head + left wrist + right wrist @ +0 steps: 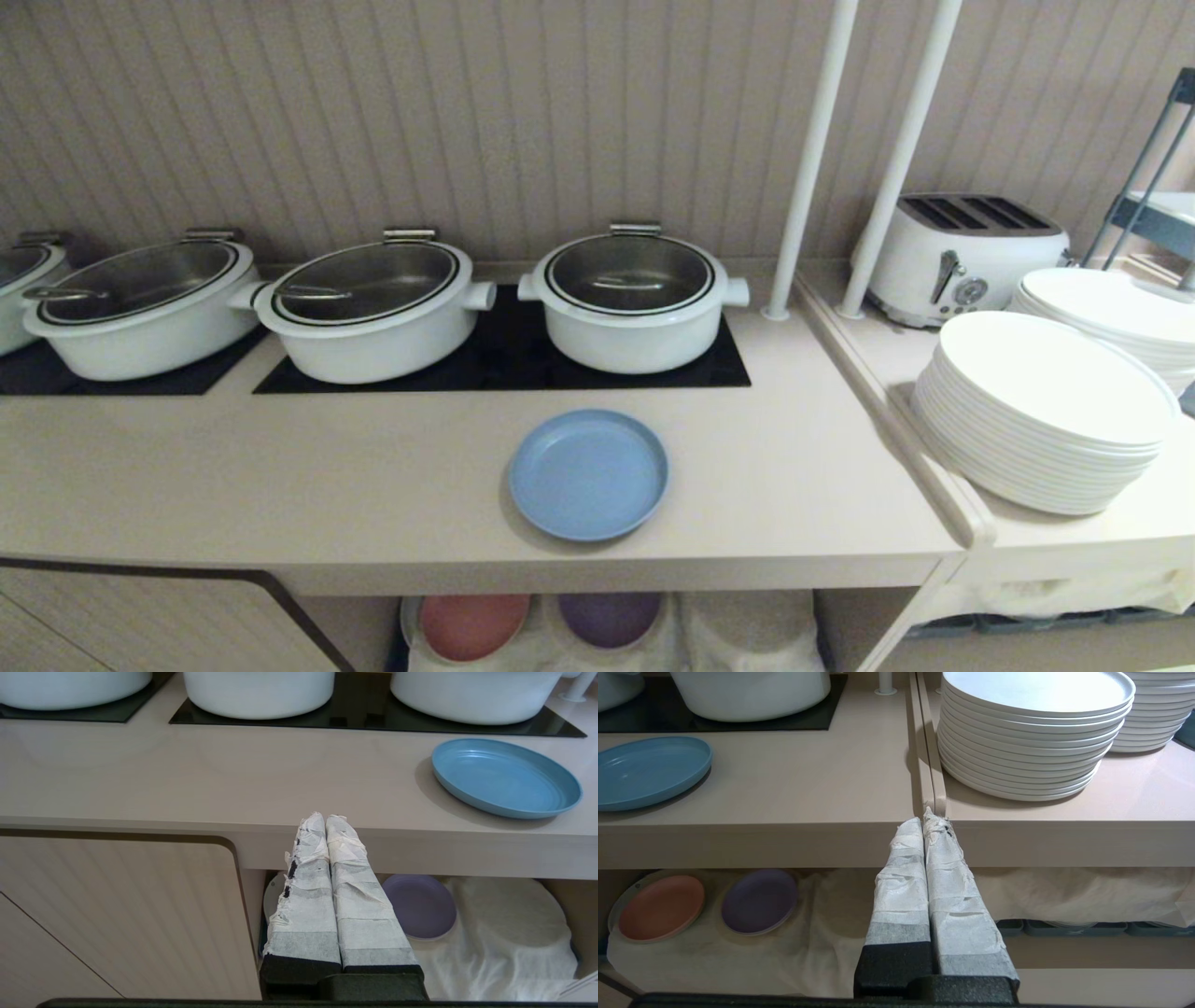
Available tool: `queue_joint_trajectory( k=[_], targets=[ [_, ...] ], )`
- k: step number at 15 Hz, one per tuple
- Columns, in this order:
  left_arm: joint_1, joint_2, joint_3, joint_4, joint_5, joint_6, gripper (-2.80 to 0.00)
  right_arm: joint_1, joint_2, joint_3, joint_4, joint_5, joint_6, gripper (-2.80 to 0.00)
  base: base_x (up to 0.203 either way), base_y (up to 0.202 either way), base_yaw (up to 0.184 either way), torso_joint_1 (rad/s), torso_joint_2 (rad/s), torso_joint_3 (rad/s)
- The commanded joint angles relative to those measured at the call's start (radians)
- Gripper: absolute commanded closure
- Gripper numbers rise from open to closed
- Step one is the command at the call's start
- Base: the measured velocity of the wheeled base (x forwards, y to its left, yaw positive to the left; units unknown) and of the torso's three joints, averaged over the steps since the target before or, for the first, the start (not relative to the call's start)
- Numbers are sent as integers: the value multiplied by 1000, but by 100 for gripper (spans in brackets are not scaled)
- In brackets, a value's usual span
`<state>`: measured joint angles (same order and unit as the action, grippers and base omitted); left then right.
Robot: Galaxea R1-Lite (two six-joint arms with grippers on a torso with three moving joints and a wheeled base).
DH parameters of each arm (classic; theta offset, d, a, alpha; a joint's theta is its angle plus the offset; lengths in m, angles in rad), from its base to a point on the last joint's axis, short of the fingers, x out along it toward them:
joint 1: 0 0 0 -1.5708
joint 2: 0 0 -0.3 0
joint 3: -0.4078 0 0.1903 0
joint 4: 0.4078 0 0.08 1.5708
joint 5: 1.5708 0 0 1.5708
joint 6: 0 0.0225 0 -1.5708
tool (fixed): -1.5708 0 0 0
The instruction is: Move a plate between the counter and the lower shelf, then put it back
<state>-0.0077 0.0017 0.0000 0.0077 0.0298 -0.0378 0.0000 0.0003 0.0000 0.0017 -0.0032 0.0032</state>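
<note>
White crinkled tape wraps both fingers of the left gripper (325,817), which are pressed together on nothing, low in the centre of the left wrist view before the counter's front edge; the right gripper (928,816) is wrapped the same, likewise closed and empty, low centre of its own view; neither arm shows in the head view. Outward from there, the plate (588,474) lies flat on the counter (280,476), lower centre of the head frame, just in front of the black hob panel (504,359) and near the front edge, touching nothing else. Below, at the bottom edge, the lower shelf (747,630) shows white cloth with a pink plate (471,623) and a purple plate (609,616) on it; the spot right of them looks free. The plate looks light, stiff and matte, probably plastic, so hardly fragile; lying flat, it offers only its low raised rim, and I judge the near rim by the counter edge the likeliest hold, though a thin pinch there could let it tip.
</note>
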Motion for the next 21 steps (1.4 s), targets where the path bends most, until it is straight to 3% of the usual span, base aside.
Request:
queue_joint_trajectory(
  k=[1,21],
  targets=[
    [0,-2,0,0,4,2,0,0,0,0,0,0,0,0,0,0,0,0,0,0],
    [0,-2,0,0,1,-10,0,0,0,0,0,0,0,0,0,0,0,0,0,0]
  ],
)
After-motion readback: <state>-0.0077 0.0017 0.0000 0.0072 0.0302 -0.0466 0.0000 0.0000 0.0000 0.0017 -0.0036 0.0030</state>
